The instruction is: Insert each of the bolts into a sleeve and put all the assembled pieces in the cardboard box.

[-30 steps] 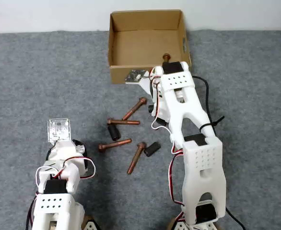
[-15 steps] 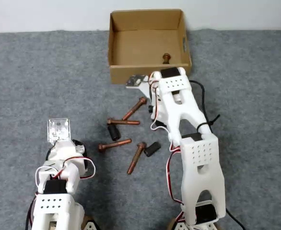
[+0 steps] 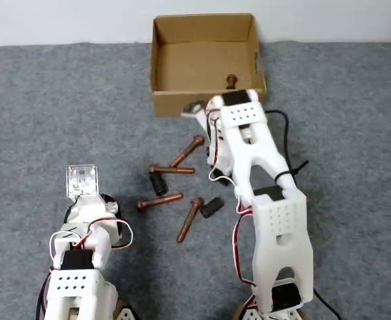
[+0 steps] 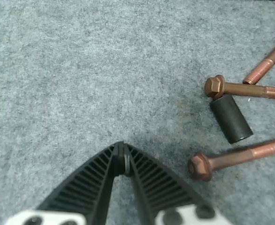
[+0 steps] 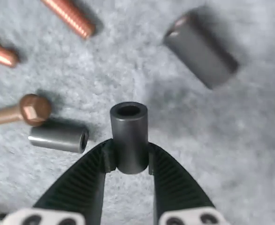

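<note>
My right gripper is shut on an upright black sleeve, held above the carpet. Under it lie two more sleeves and a copper bolt's head. In the high view the right arm reaches to just in front of the cardboard box. Inside the box, by its front wall, stands a bolt piece. Several loose bolts and two sleeves lie on the carpet between the arms. My left gripper is shut and holds nothing, low over bare carpet.
Grey carpet covers the table, with free room left of the box and at the far right. In the left wrist view a sleeve and three bolts lie to the right of the shut fingers.
The right arm's wrist has drawn back a little from the box's front wall and turned slightly. The left arm and the loose parts have stayed put.
</note>
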### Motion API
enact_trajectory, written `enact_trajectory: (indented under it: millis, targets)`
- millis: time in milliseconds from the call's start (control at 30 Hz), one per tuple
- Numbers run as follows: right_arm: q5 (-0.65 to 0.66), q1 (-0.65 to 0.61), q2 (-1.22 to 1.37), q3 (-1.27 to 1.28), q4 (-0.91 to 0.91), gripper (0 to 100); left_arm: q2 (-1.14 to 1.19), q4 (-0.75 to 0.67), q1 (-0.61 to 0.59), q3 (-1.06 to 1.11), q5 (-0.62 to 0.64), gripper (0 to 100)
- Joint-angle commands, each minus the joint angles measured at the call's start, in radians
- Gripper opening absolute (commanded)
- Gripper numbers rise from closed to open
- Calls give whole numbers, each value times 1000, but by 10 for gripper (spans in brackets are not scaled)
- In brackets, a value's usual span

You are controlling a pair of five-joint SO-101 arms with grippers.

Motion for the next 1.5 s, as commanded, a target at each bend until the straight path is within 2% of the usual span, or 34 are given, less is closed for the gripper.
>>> enact_trajectory:
  millis: [0,133,333,567,633,867,967,1067,1233,1333,1467]
  targets:
    - [-109,-15,-159,15,47,9,-8,-28,-6,-12,3,5]
    - [-209,-19,-308,152,47,9,-8,-25,0,-12,3,5]
    - [-445,-8,-619,433,47,9,-8,-23,-2,-13,3,5]
    - [-577,33,-1024,652,42,9,-6,-15,2,-19,3,5]
    - [-608,58,-1115,710,41,9,-5,58,2,-59,3,6]
    - [-776,176,-1376,947,-68,9,2,463,9,-390,0,7]
    - [-804,220,-1466,1053,-130,9,3,585,81,-507,-2,7]
    - [-824,260,-1554,1146,-173,9,3,683,212,-584,-2,7]
    - [-818,328,-1685,1252,-176,9,5,717,359,-618,2,6]
    - [-818,366,-1759,1321,-174,9,41,717,385,-624,3,6]
    - [-816,395,-1854,1450,-174,9,210,718,405,-697,5,6]
